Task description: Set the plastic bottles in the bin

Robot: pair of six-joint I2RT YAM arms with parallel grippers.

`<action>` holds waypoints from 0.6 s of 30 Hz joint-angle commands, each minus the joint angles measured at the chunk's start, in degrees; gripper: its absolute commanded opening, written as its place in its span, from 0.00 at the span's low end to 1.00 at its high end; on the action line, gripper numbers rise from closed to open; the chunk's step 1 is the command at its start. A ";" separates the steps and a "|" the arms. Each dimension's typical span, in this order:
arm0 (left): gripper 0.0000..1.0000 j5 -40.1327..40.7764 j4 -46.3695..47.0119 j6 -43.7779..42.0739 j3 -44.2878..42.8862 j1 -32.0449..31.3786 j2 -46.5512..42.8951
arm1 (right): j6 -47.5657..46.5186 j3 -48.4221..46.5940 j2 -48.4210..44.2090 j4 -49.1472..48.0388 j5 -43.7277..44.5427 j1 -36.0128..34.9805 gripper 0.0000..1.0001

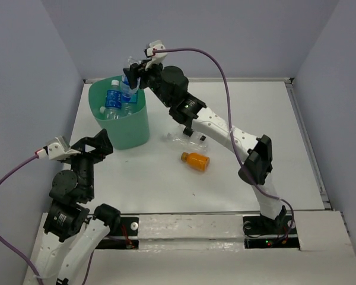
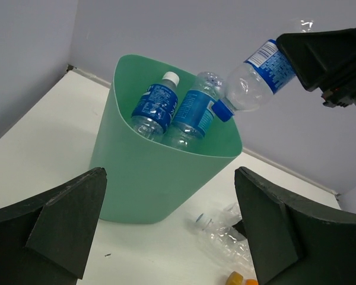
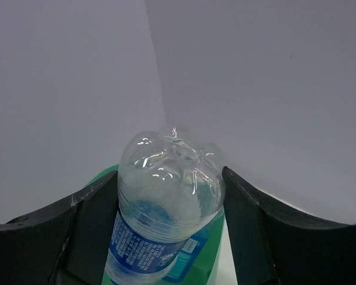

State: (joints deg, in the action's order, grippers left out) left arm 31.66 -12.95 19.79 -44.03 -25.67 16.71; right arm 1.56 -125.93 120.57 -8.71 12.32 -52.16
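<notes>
Holds left jaws wide and empty, past them an orange bottle (image 1: 195, 160) and a crushed clear bottle (image 1: 187, 140) on the counter (image 1: 255, 113). Farther, clamps right jaws on a blue-labelled bottle (image 2: 255, 80), cap down at the rim of the bin (image 1: 137, 127); could clip it or the piled bottles (image 2: 166, 110) and bounce out.

Right arm (image 1: 213, 122) stretched far forward and leftward across the table, right gripper (image 1: 132, 76) raised high, clamped on a bottle (image 3: 166, 202), left arm (image 1: 77, 184) folded close to its base, left gripper (image 1: 107, 143) raised too, fingers (image 2: 59, 219) spread wide
</notes>
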 commanded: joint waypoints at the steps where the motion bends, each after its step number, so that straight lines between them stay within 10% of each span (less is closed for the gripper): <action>1: 0.99 2.18 2.67 -0.81 1.23 -0.17 -0.80 | -9.64 -7.14 6.59 -4.12 -3.70 -0.22 0.47; 8: 0.99 2.79 2.58 -0.46 1.75 -0.08 -2.47 | -17.72 2.78 8.63 -11.39 -2.29 -2.41 0.51; 18: 0.99 2.01 1.53 0.42 0.00 0.18 -1.07 | -16.79 -0.01 8.45 -10.81 -5.02 -4.70 0.88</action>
State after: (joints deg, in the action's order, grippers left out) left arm 33.30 -13.10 19.84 -42.61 -25.67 14.76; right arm -16.32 -122.45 130.98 -15.62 9.23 -55.61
